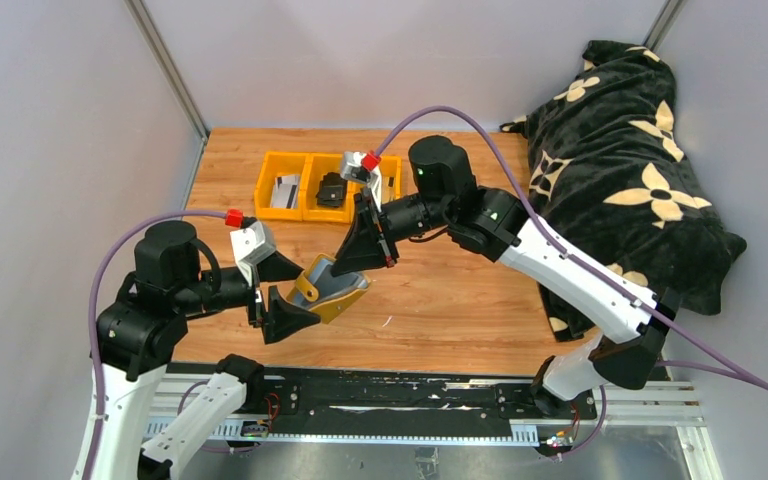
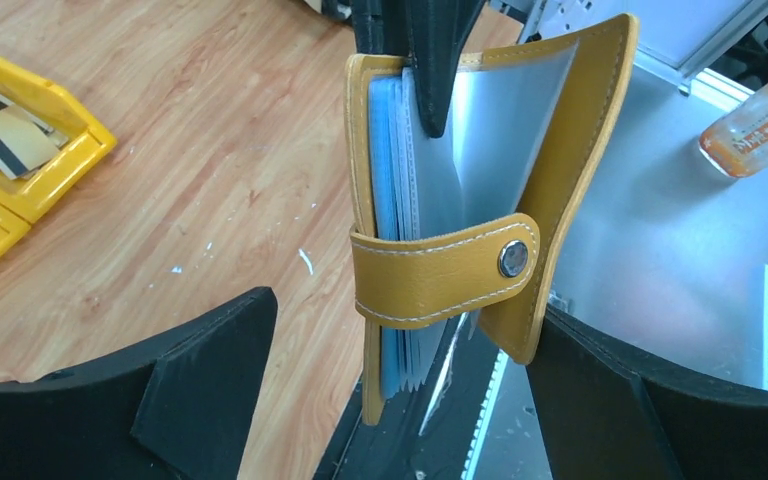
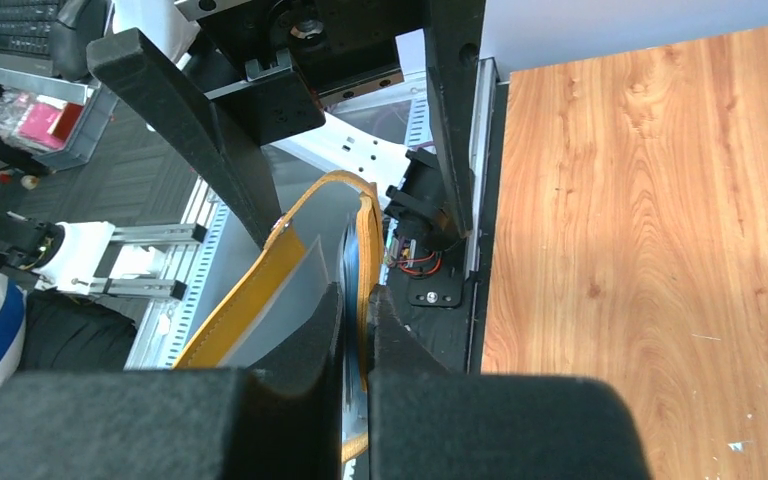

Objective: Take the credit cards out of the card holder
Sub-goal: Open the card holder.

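Nearest to you, your left gripper (image 2: 407, 305) is standing with its jaws spread wide. In its wrist view one finger (image 2: 640, 400) is touching the outer face of the front cover, while the other is standing apart from the back cover with bare table (image 1: 460, 290) showing between, so it is bracketing the item, not clamping it. The card holder (image 2: 575, 140) is hanging clear of the table between those fingers. Its long axis is running upright in that view and its open edge is facing the left wrist. The snap tab (image 2: 440, 275) is crossing that open edge; whether it is fastened cannot be told. Just beyond, your right gripper (image 3: 355, 310) is reaching in from the far side, with its forearm stretching toward the near right. It is pinching the back cover together with the grey-blue sleeve pack, and is carrying the holder. The clear sleeve facing the left wrist is looking empty, and the blue pack is hiding any card inside. In my judgement the left arm is the nearer one for the next move, with the holder already lying inside its jaws, thickness across them. The tab is likely barring anything from leaving on that side. Farther back, credit cards (image 2: 0, 140) are lying in the left compartment of the yellow bin (image 2: 65, 168), and a black folded item (image 1: 332, 190) is sitting in the middle one. Farthest right, a flowered blanket (image 1: 620, 170) is lying heaped.
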{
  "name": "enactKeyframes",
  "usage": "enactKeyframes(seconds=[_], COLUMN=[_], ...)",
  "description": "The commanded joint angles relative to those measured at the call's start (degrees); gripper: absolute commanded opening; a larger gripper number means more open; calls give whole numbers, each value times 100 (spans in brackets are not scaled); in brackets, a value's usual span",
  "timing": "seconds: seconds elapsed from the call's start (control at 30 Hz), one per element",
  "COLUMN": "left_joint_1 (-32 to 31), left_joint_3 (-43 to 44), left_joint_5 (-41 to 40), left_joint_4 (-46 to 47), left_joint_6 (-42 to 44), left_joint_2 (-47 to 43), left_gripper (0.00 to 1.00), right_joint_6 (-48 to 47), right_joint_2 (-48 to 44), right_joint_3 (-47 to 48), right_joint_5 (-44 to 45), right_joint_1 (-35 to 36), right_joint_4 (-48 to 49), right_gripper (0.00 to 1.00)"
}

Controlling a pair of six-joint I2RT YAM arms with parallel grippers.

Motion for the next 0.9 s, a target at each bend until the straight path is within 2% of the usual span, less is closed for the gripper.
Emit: enactKeyframes(seconds=[0.0, 0.13, 0.27, 0.4, 0.5, 0.67, 0.77, 0.87], left_joint_1=[7, 7, 7, 7, 7, 7, 7, 7], left_joint_3=[178, 307, 526, 549, 501, 181, -136, -383], left_joint_5=[-187, -437, -363, 147, 261, -544, -1233, -1221], left_joint_4=[98, 189, 189, 199, 191, 647, 1287, 1626], left_joint_6=[-45, -105, 73, 26, -70, -485, -908, -1028], left_joint_2=[-54, -57, -141, -314, -318, -298, -523, -765], left_gripper=[100, 99, 93, 99, 100, 99, 92, 89], right_joint_6=[-334, -810, -1080, -1179, -1183, -1183, -1183, -1072], right_joint_2=[-241, -128, -149, -237, -235, -53, 54, 82], right_joint_3=[431, 739, 766, 676, 737, 1048, 1154, 1148], right_joint_5=[587, 912, 1178, 1717, 2163, 2424, 2507, 2675], right_joint_1=[302, 632, 784, 786, 815, 1123, 1334, 1471], right_joint_4=[-342, -960, -1253, -1279, -1305, -1306, -1270, -1078], right_gripper=[0, 0, 0, 0, 0, 0, 0, 0])
